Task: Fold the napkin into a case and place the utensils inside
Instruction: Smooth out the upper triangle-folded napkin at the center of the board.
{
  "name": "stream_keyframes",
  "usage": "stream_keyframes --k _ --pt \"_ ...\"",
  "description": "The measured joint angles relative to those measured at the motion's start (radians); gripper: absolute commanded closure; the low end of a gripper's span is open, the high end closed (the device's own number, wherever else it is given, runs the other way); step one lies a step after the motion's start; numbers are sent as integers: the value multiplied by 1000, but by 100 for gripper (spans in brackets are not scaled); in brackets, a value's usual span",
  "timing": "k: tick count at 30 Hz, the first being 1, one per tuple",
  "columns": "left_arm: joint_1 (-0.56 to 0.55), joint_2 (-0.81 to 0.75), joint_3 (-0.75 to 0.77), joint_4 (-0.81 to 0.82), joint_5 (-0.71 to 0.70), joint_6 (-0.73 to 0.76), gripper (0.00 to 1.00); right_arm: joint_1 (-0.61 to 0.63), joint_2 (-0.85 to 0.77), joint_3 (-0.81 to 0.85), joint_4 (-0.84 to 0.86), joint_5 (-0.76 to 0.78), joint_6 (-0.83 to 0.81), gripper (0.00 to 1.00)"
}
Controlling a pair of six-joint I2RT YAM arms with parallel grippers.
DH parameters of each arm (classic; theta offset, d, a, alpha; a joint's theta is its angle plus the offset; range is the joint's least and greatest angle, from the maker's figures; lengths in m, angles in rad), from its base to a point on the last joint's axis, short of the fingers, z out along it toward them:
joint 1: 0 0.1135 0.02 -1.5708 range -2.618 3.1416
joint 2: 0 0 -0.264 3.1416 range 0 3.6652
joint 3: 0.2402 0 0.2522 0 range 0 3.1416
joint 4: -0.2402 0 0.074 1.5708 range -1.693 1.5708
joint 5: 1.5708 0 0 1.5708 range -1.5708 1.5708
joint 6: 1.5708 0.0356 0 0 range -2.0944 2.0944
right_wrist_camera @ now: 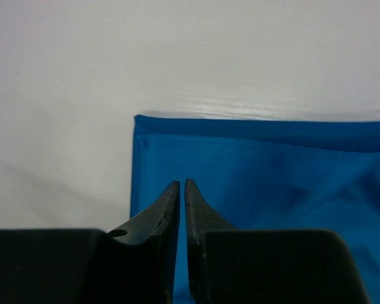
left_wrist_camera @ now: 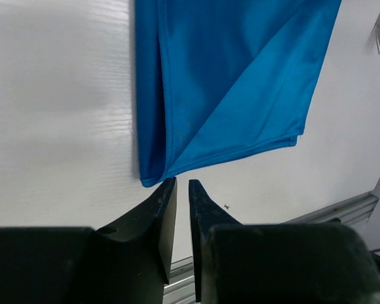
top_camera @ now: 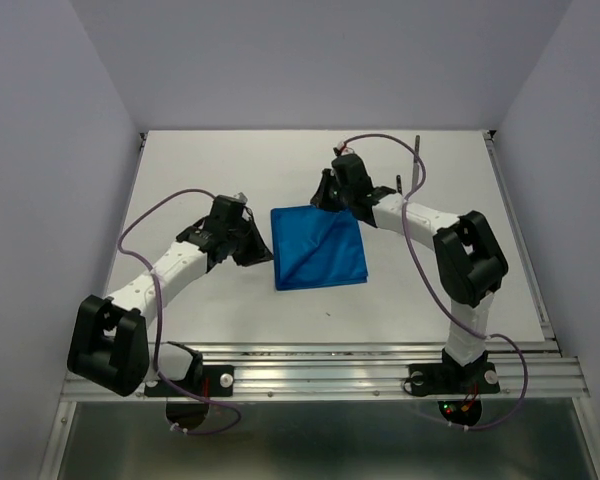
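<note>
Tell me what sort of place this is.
Probably a lab robot test cell, not a home: plain white table, blank pale walls boxing it in, aluminium mounting rail.

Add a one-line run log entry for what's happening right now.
stage: folding | napkin: folded flat on table | left gripper: narrowly open, empty, just off napkin corner | right gripper: nearly closed over napkin near corner, grip unclear

table (top_camera: 200,300): white, as I see it
napkin (top_camera: 318,247): blue, folded flat mid-table
utensils (top_camera: 417,165): thin, far right, apart from napkin
</note>
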Motion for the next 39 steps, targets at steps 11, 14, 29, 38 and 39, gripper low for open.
stream_keyframes --k 11,14,29,38,39 --pt "-83 138 -42 126 145 6 77 -22 -17 -143 -85 10 -74 97" --pt "-83 187 -43 142 166 6 77 -25 -17 -143 -85 20 -82 97" --pt "-83 312 23 130 122 40 77 -74 5 -120 -87 34 -97 97" --pt "-83 324 26 117 77 42 77 -112 79 -55 -89 34 -116 97" --pt "-83 324 26 116 73 42 77 -117 84 -52 -89 34 -116 97"
